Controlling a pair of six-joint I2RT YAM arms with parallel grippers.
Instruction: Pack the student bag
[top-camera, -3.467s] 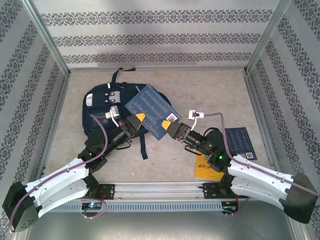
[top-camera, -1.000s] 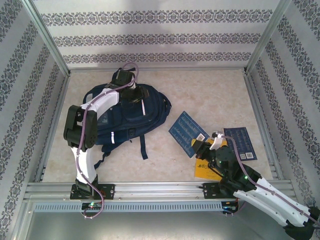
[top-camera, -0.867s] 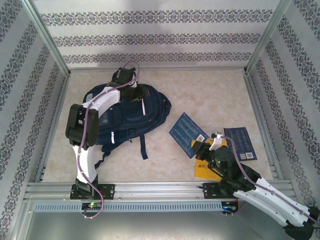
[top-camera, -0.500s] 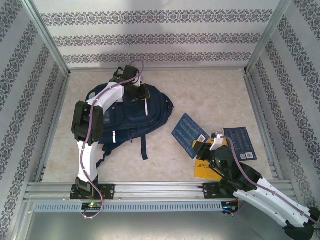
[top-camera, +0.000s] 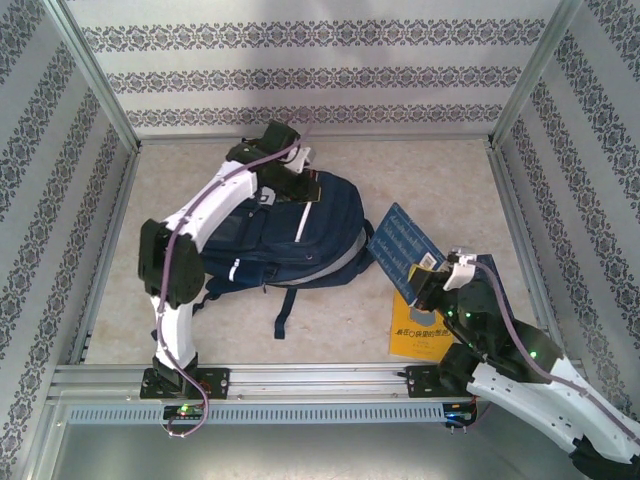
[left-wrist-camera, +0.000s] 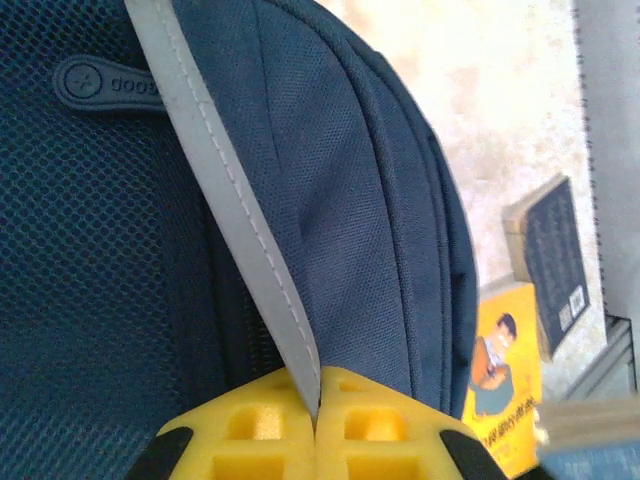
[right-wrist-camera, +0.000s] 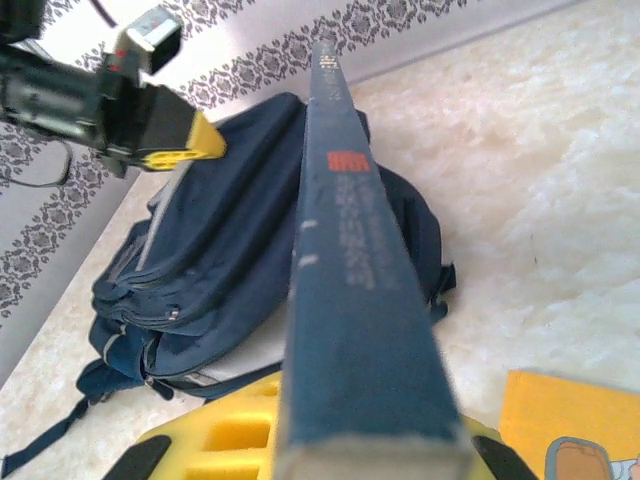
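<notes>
**Bag hoisted, book raised**

The left jaws have just clamped shut on the student bag's reflective stripe and pulled its top up. The bag hangs beneath them, slid nearer the right jaws. Those pinch the blue book, now lifted on edge off the counter. Insertion looks next.
</notes>
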